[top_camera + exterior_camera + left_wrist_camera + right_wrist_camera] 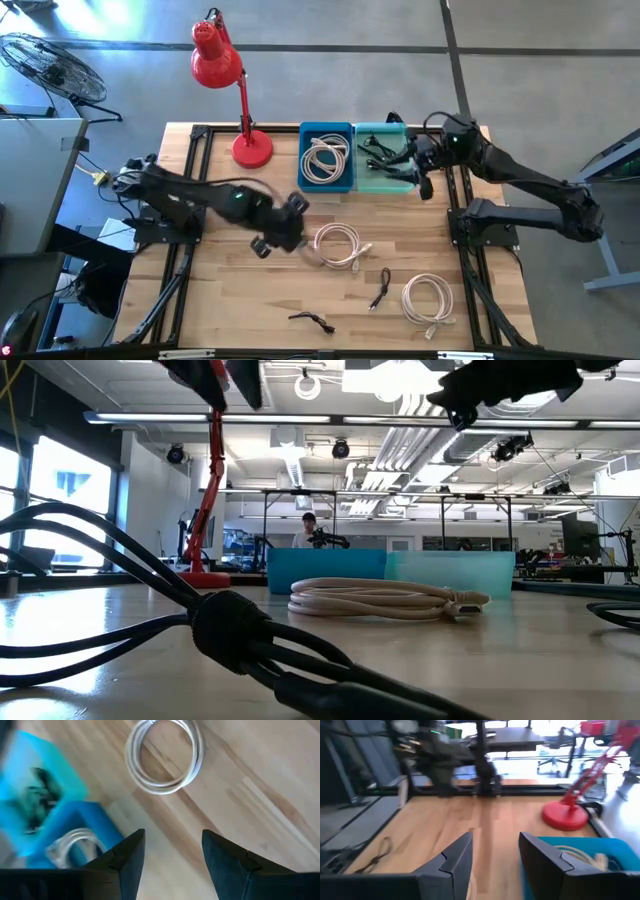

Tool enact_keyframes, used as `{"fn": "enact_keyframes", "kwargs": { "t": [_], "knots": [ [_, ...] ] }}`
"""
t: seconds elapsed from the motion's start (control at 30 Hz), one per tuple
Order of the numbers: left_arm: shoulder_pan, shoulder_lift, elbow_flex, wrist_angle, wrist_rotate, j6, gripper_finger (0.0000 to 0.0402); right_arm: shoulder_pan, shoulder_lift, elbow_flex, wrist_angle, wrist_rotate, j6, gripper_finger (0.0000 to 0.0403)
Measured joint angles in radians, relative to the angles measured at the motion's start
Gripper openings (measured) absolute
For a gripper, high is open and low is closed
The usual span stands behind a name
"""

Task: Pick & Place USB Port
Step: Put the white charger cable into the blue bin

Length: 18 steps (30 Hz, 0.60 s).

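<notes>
Two black USB port cables lie flat on the wooden table, one near the middle front and one at the near edge. My left gripper hangs open above the table, slanting down, just left of a white coiled cable. My right gripper is open and nearly level over the teal bin, which holds black cables. Neither gripper has anything between its fingers.
A blue bin with a white coil stands beside the teal bin at the far edge. A red desk lamp stands left of the bins. Another white coil lies at the front right. Bare wood lies at the front left.
</notes>
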Motion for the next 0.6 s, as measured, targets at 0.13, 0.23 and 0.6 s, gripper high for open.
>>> {"fn": "enact_keyframes", "kwargs": {
  "t": [0.13, 0.23, 0.6],
  "knots": [
    [0.105, 0.057, 0.000, 0.018, 0.136, 0.049, 0.0191, 0.068, -0.037, 0.000, -0.054, 0.005, -0.001, 0.0154],
    [0.168, 0.104, 0.000, 0.019, 0.256, 0.118, 0.0191, 0.117, -0.049, 0.000, -0.091, 0.024, -0.009, 0.0154],
    [0.225, 0.265, 0.000, 0.084, 0.381, 0.484, 0.0191, 0.236, -0.049, -0.001, -0.130, 0.124, -0.026, 0.0154]
  ]
}}
